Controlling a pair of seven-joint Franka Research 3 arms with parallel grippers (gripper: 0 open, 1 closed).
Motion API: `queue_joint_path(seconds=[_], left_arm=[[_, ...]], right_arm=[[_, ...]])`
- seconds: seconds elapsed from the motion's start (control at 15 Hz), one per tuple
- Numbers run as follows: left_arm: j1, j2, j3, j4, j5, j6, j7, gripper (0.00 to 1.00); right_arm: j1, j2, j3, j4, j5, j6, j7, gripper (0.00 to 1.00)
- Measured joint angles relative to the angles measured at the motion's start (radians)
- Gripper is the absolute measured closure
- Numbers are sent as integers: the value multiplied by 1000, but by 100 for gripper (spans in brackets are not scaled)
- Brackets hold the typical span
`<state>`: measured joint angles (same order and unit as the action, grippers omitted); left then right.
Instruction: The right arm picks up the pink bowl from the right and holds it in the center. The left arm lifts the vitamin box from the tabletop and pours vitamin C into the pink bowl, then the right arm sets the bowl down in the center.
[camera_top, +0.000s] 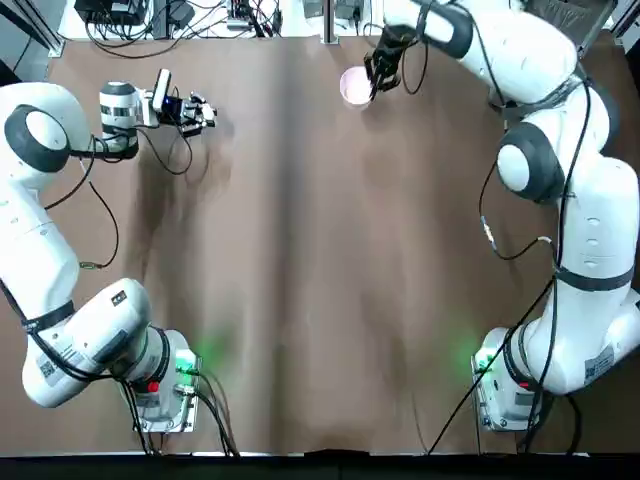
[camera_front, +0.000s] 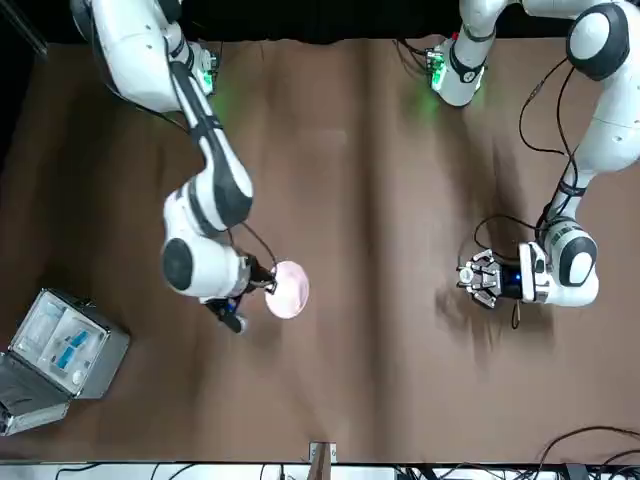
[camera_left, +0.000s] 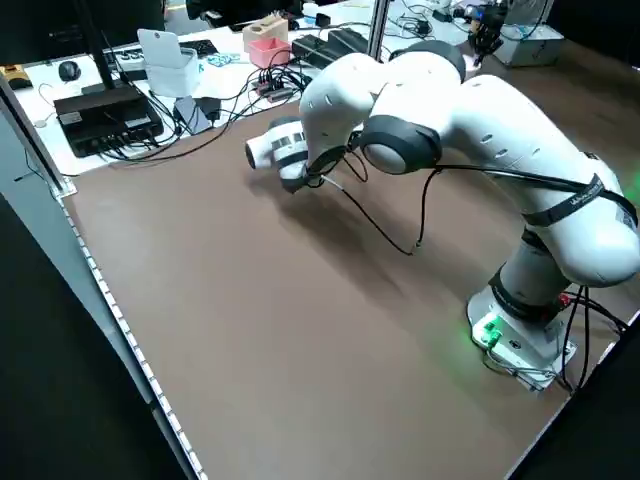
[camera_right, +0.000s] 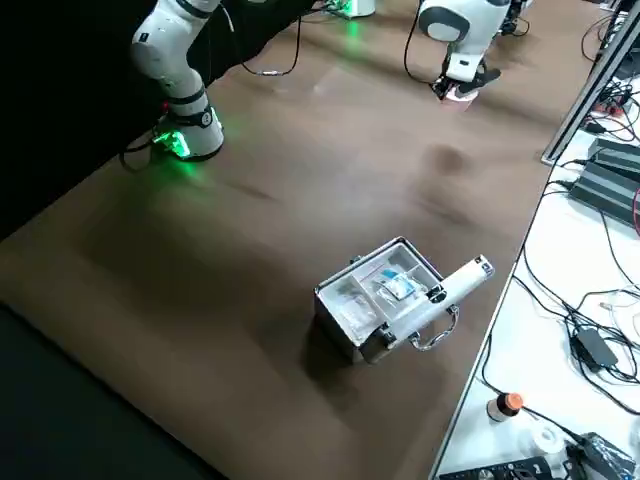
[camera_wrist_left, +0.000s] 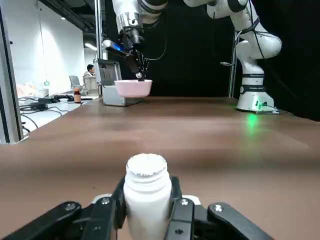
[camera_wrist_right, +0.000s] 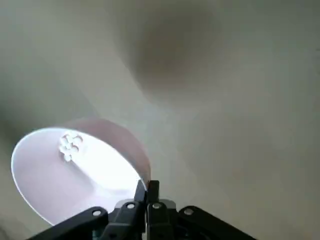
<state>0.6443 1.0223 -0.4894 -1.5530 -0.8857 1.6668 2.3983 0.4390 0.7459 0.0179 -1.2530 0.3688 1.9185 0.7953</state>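
Pink bowl (camera_top: 355, 85), held above the brown surface (camera_top: 320, 280) near its far edge, a little to the robot's right of centre; the right gripper (camera_top: 378, 78) is pinched together on the bowl's rim. In the right wrist view the bowl (camera_wrist_right: 75, 170) shows a whitish inside with a small cluster of white pills, the rim caught between the two fingers (camera_wrist_right: 152, 192). Vitamin box (camera_wrist_left: 147, 195), a small white ribbed-cap bottle, standing upright between the fingers of the left gripper (camera_wrist_left: 145, 210), which are clamped on its sides. The left gripper (camera_top: 195, 110) lies low over the far left part of the surface, well apart from the bowl. A grey hinged case (camera_right: 385, 295) with blue-white contents sits open on the surface at the robot's far right
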Motion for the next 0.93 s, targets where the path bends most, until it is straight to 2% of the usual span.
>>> queue_joint_path(seconds=[0.2,0.47,0.67,0.93], left_arm=[[-7,35,25,17,14,9,47,64],[-57,46,99,42,34,42,62,64],[-75,48,121,46,39,82,64,64],[-78,48,126,51,39,83,64,64]], right_arm=[[61,44,4,-20,0,31,-24,98],[137,116,4,-28,0,127,-21,98],[140,134,1,-28,0,133,-21,98],[139,134,1,-26,9,133,-21,98]])
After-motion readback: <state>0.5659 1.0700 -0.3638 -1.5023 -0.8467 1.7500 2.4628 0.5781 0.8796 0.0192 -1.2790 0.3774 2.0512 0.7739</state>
